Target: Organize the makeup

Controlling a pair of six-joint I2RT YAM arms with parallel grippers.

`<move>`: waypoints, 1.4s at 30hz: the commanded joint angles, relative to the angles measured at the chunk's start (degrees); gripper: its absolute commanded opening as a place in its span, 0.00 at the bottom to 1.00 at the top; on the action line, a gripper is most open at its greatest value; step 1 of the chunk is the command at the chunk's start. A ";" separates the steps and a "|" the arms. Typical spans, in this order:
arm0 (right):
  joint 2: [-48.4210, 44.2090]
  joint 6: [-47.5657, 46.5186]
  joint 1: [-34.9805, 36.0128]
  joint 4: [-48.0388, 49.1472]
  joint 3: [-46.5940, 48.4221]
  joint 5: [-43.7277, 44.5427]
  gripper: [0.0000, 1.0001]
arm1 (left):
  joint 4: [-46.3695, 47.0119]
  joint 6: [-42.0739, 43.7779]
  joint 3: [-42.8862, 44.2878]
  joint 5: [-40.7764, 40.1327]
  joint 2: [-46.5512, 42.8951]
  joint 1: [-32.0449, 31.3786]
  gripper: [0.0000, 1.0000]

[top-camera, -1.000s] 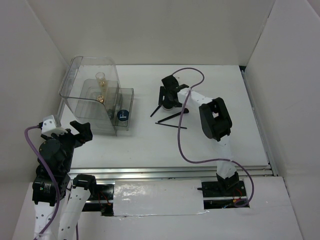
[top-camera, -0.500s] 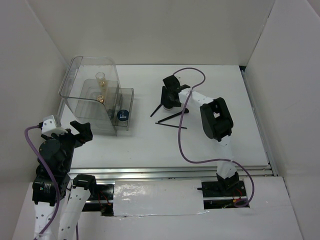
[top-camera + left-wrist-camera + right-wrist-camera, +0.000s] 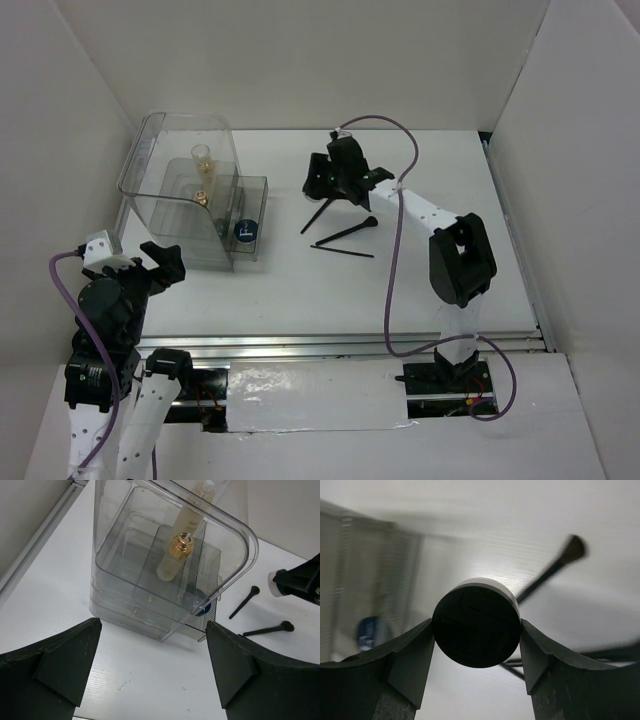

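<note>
Right wrist view: my right claw [image 3: 476, 632] is clamped on the round black compact [image 3: 476, 620], one pad on each side of its rim.
Step in hand: I judge that I am carrying this compact to the clear box [image 3: 150, 190]. It looks lifted off the worktop [image 3: 300, 290], though the blur leaves me unsure.
Next move: swing left to the box's low front tray, set it beside the dark blue compact [image 3: 246, 231], then let go.
In the way: the box's tall curved wall. The tall pale-yellow bottle [image 3: 200, 156] and amber gold-capped bottle [image 3: 201, 196] stand in compartments behind that tray.
Left to sort: thin black brushes [image 3: 345, 232] lying loose just beside my right claw.
Left claw [image 3: 152, 630]: wide and empty, near the box's front corner, well apart from the right.
</note>
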 commanded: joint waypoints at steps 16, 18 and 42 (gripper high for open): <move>13.29 10.81 8.68 15.93 16.59 -17.65 0.51 | 2.59 0.29 -0.42 0.79 -0.60 -0.43 0.99; 14.43 11.34 8.68 16.46 17.03 -17.57 0.52 | 2.77 0.38 -0.34 0.79 -0.69 -0.52 0.99; 19.71 10.20 9.03 16.11 23.01 -18.89 0.55 | 2.59 0.29 -0.42 0.62 -1.48 -0.87 0.99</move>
